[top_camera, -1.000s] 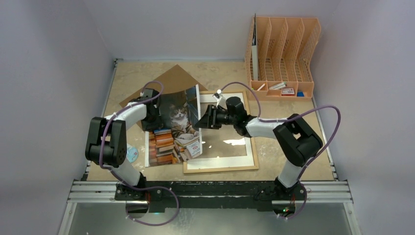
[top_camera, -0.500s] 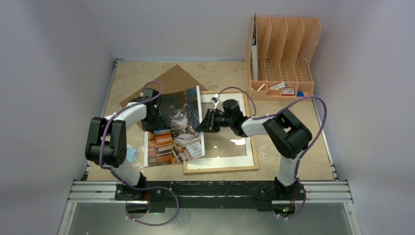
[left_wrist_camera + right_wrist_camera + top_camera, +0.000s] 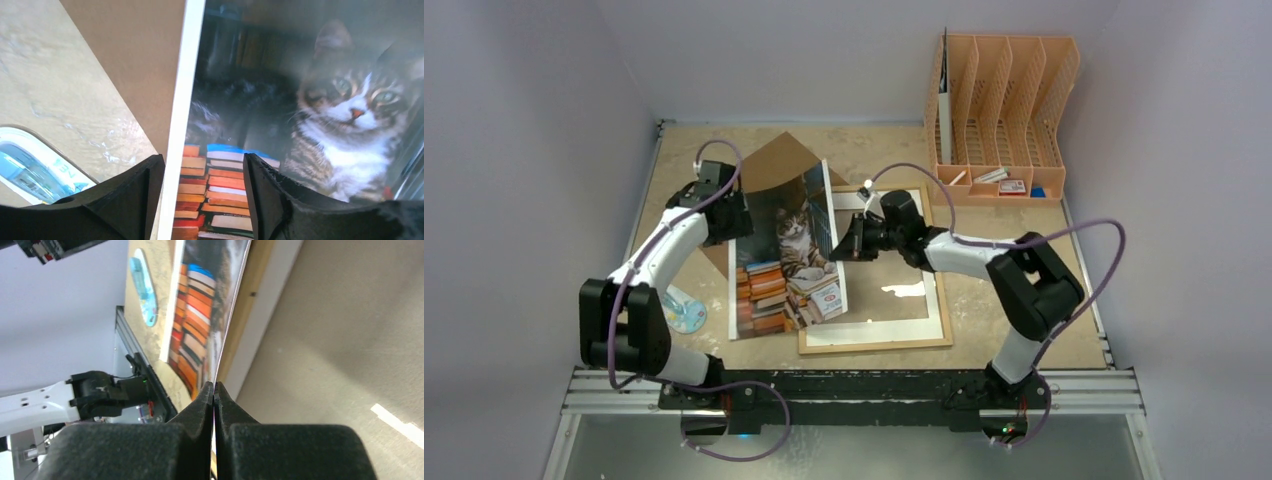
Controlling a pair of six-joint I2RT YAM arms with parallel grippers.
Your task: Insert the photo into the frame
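The photo [image 3: 789, 255], a tabby cat among stacked books, stands tilted over the left edge of the frame [image 3: 874, 345], whose light-wood border and white mat lie flat on the table. My right gripper [image 3: 836, 245] is shut on the photo's right edge; in the right wrist view its jaws [image 3: 214, 385] pinch the thin print [image 3: 200, 315] beside the frame's wooden border [image 3: 250, 315]. My left gripper [image 3: 732, 222] hangs open at the photo's far left. In the left wrist view its fingers [image 3: 135, 200] stand apart over the photo's white margin [image 3: 182, 125], gripping nothing.
The brown fibreboard back [image 3: 769, 165] lies behind the photo, partly under it. An orange file organiser [image 3: 1004, 100] stands at the back right. A small blue-and-white disc [image 3: 686, 315] lies near the left arm's base.
My right gripper has shut on the photo's right edge. The left gripper has opened wider and risen. The photo has shifted slightly right.
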